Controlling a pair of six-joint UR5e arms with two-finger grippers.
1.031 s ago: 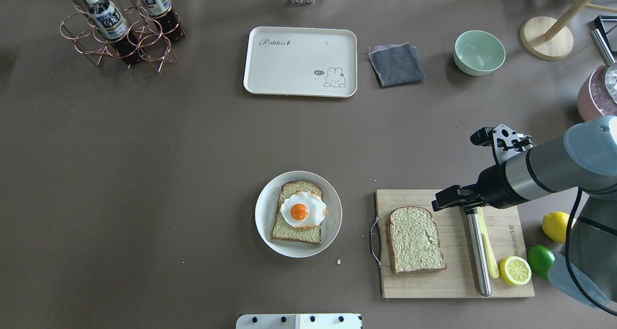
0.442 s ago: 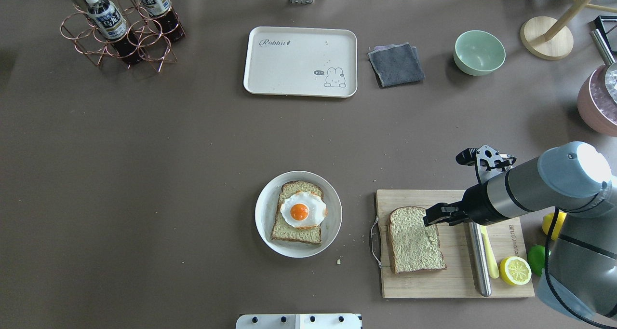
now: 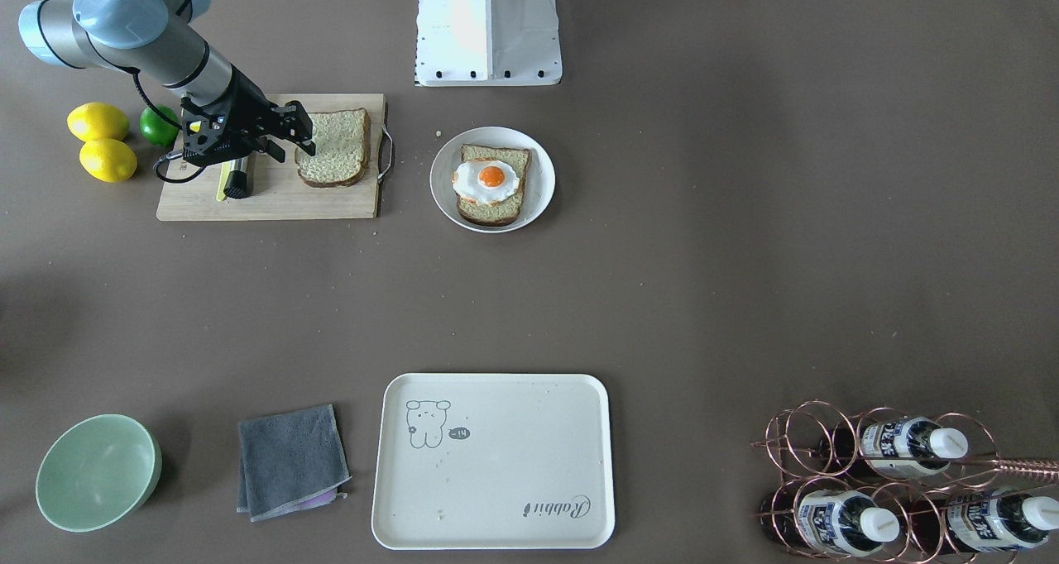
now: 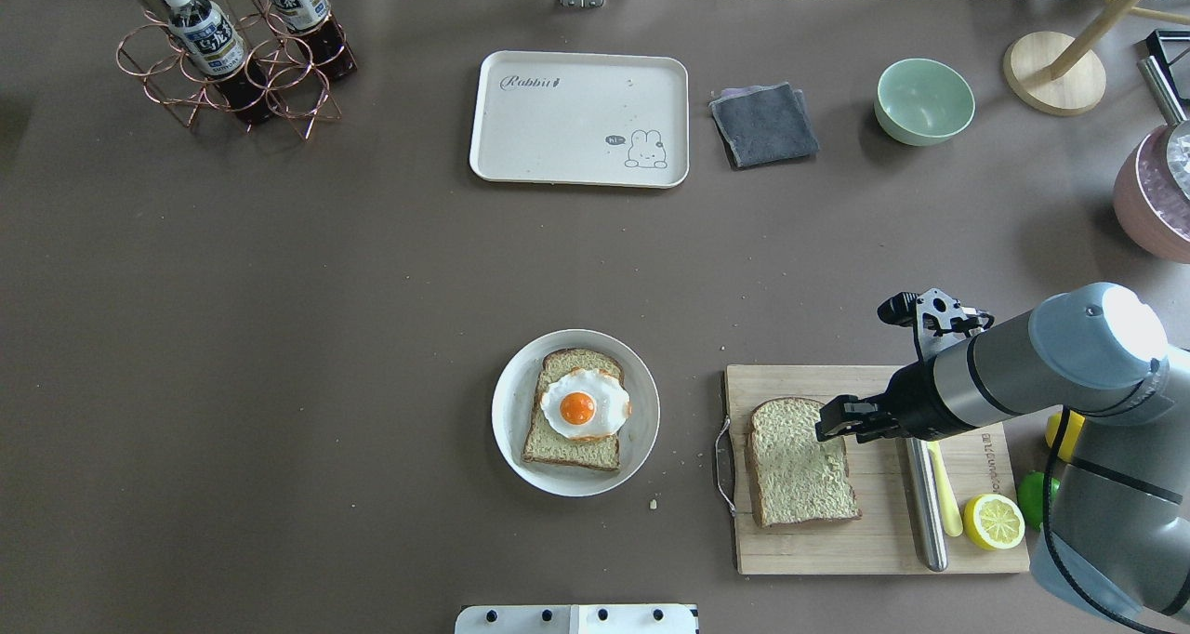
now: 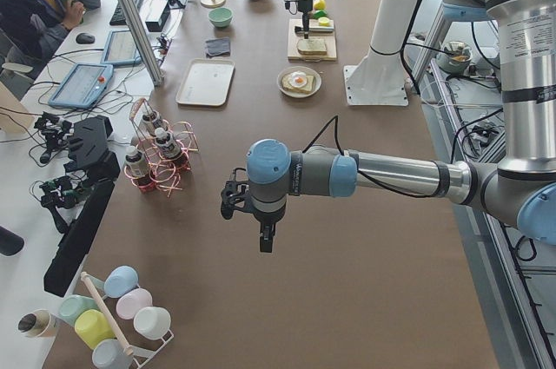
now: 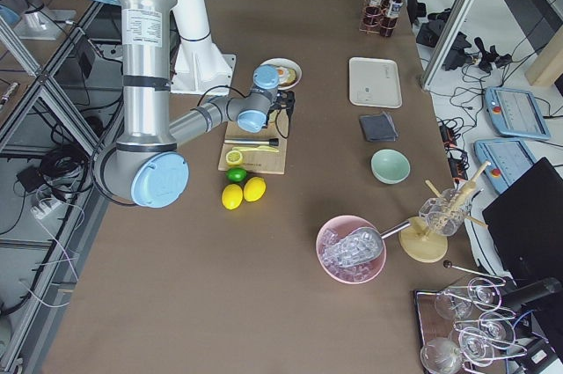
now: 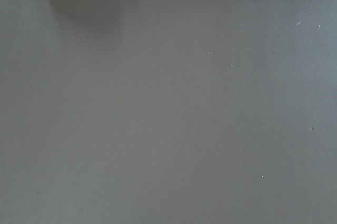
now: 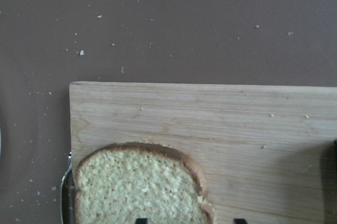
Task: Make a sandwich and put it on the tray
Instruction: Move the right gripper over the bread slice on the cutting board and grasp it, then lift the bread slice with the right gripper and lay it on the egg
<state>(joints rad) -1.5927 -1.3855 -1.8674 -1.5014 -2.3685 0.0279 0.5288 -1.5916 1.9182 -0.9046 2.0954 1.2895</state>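
Overhead and front-facing cameras are looking down from opposite sides, both showing the tray (image 4: 576,104). The right wrist camera is peering closely at the cutting board (image 8: 210,113)

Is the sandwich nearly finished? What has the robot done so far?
About halfway. Done: the fried egg lies on one bread slice on the plate. In hand: the right gripper, open, hovers at the second slice on the cutting board, not yet gripping it. Left: lay that slice over the egg, then carry the sandwich to the tray.
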